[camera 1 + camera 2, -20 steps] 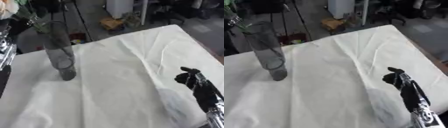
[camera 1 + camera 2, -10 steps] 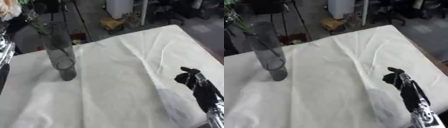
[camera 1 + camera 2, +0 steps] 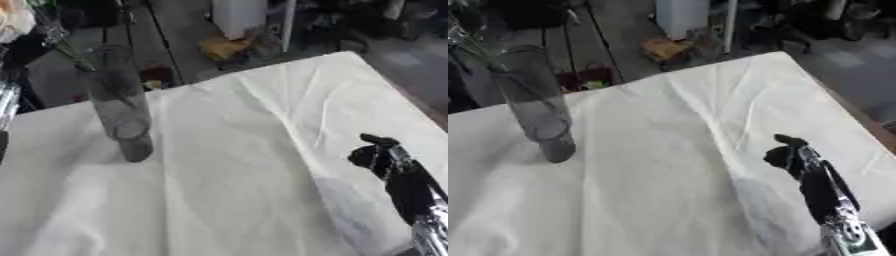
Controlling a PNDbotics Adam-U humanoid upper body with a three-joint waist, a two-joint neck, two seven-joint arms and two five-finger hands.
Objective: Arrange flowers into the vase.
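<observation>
White cloth point(image 3: 245, 150) bears a tall smoky vase point(image 3: 118, 102) with stems; right hand point(image 3: 378, 156) fingers curled, empty.

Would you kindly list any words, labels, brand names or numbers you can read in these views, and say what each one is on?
None can be read.
The glass vase and the white tablecloth carry no lettering.
The right hand and its arm show no legible marking.
The things on the floor beyond the table are too blurred to show any text.

The tablecloth point(image 3: 262, 150) is plain cream-white, unpatterned. The vase point(image 3: 118, 102) is clear, smoky grey glass. The flower point(image 3: 16, 20) is pale peach with a green stem. The right hand point(image 3: 378, 156) is black.
</observation>
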